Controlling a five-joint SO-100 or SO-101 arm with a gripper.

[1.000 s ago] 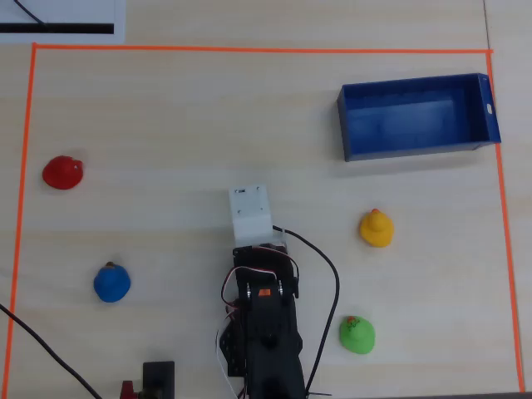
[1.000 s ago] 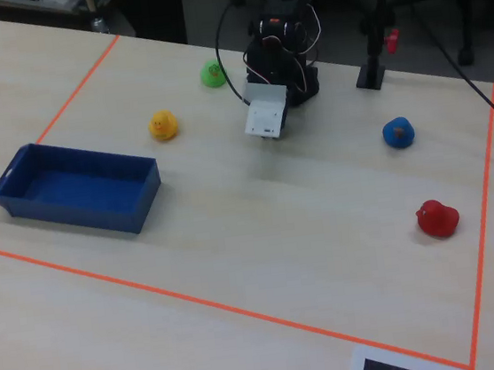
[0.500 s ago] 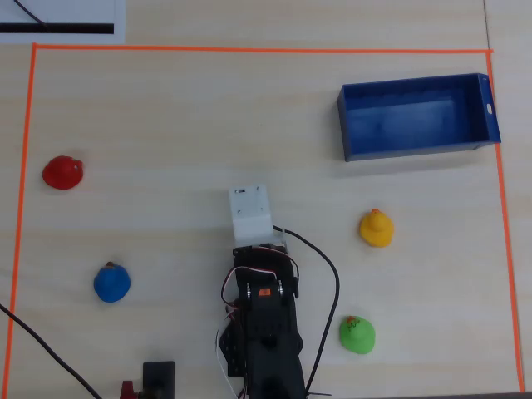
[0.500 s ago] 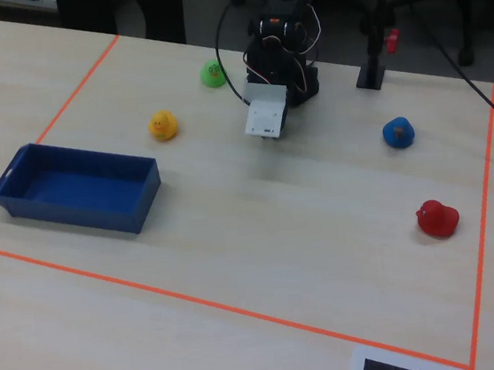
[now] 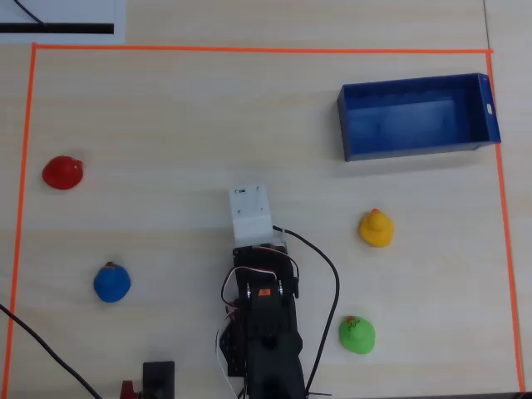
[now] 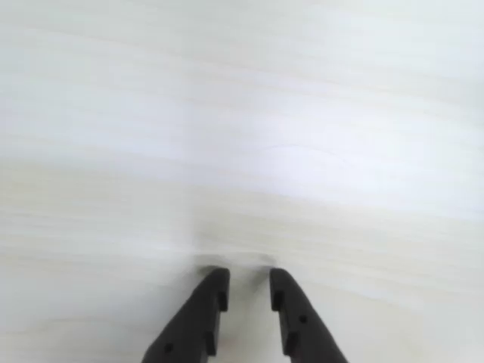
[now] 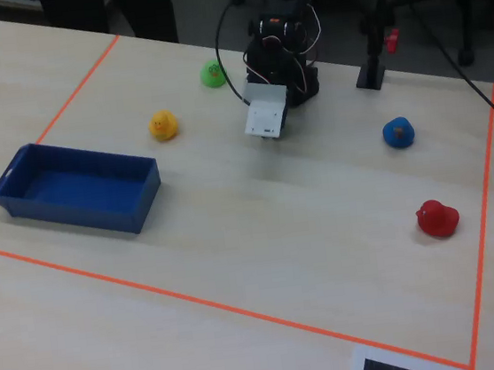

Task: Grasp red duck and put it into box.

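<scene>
Well apart from the empty box [image 5: 413,117], the red duck [image 5: 63,172] sits beside the orange tape border [image 5: 23,166]; the gripper [image 6: 248,290], nearly closed, holds nothing.

Glossy red duck [image 7: 437,219], matt pale-wood table [image 7: 262,237].

**Table and what sits on it**

I see a pale wood table [image 5: 183,108] marked with an orange tape rectangle [image 5: 249,50]. Inside it, in the overhead view: red duck [image 5: 63,172] far left, blue duck [image 5: 111,283] lower left, yellow duck [image 5: 376,228] and green duck [image 5: 357,334] right, box [image 5: 416,117] upper right, arm base [image 5: 264,349] at the bottom edge.
</scene>
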